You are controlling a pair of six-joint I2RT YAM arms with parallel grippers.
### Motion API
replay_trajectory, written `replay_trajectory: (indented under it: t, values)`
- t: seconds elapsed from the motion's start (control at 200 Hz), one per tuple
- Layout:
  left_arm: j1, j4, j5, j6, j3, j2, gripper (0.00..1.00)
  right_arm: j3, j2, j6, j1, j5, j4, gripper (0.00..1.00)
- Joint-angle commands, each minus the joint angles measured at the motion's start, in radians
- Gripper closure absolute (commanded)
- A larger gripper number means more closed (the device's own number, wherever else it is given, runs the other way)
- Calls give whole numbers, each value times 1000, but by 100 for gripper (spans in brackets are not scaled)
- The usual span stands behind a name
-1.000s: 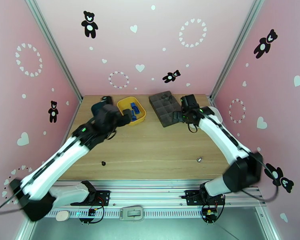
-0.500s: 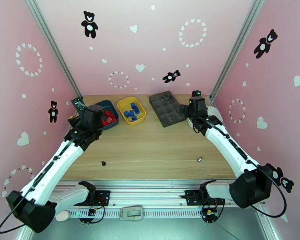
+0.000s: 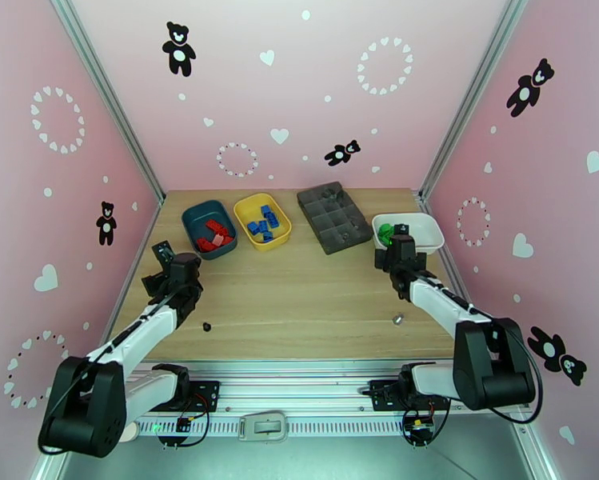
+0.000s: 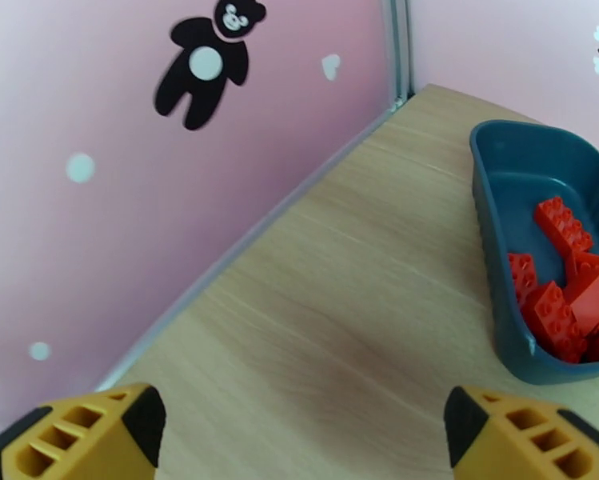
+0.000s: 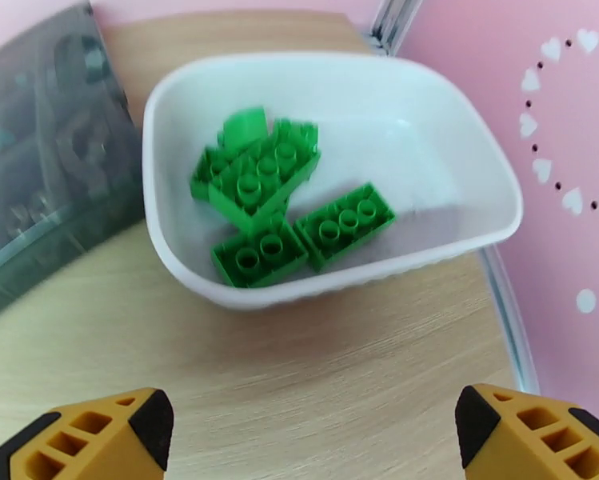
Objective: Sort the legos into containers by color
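Red legos (image 3: pixel 213 235) lie in the dark teal container (image 3: pixel 195 216), blue legos (image 3: pixel 263 222) in the yellow container (image 3: pixel 247 208), and green legos (image 3: pixel 385 233) in the white container (image 3: pixel 423 226). My left gripper (image 3: pixel 165 254) hangs open and empty near the table's left edge, short of the teal container (image 4: pixel 491 234) and its red legos (image 4: pixel 567 290). My right gripper (image 3: pixel 401 234) is open and empty just in front of the white container (image 5: pixel 331 291), where several green legos (image 5: pixel 275 194) are piled. The yellow fingertips (image 4: pixel 99 434) (image 5: pixel 99 438) stand wide apart over bare wood.
A dark grey compartment tray (image 3: pixel 333 216) sits between the yellow and white containers, and its edge (image 5: pixel 43 170) lies left of the white one. A tiny black bit (image 3: pixel 206 326) and a small metal piece (image 3: pixel 397 319) rest on the table's near part. Pink walls close in on three sides.
Both arms have drawn back a little from the far trays. The teal and yellow containers now show uncovered, the white one only partly. Both grippers stayed open.
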Motion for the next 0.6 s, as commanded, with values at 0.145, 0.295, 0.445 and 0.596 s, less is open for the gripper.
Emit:
replay_trajectory:
  t: [0.145, 0.295, 0.445, 0.596]
  values:
    - [53, 478, 241, 101, -27, 206, 7, -44, 140, -42, -12, -96, 323, 1]
    - [72, 554, 424, 165, -21, 290, 2, -193, 114, -90, -11, -205, 558, 1]
    - [79, 720, 455, 167, -84, 332, 1, -223, 152, -97, -12, -222, 650, 1]
    - [79, 714, 456, 165, -82, 332, 1, -219, 142, -87, -25, -239, 629, 1]
